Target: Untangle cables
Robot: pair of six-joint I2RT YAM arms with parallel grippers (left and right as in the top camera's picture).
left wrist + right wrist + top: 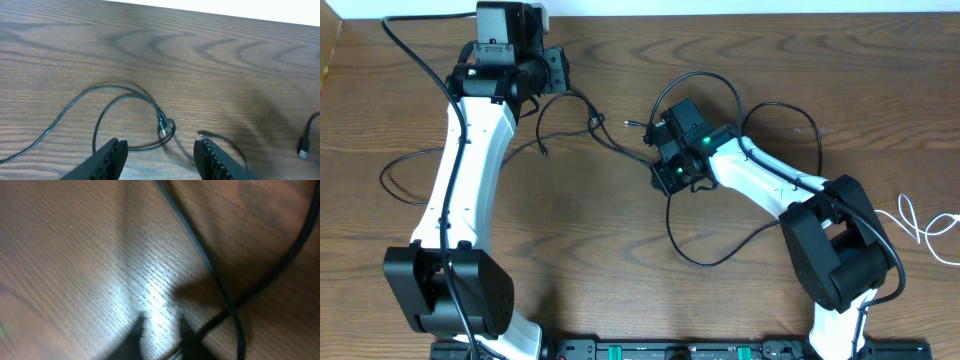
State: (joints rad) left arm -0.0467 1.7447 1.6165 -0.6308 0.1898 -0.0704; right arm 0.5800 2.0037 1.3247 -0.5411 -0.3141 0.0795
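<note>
We see the black cables (595, 122) lying in loose loops across the middle of the wooden surface (600, 260), with a small knot (166, 129) where strands cross. The white cable (917, 222) lies well apart at the right edge. Our left tool (160, 145) hangs high above the surface, fingers apart, clamping nothing. Our right tool (162, 330) is low over the surface, fingers together, beside one of the black cables; whether it pinches that cable we cannot tell.
</note>
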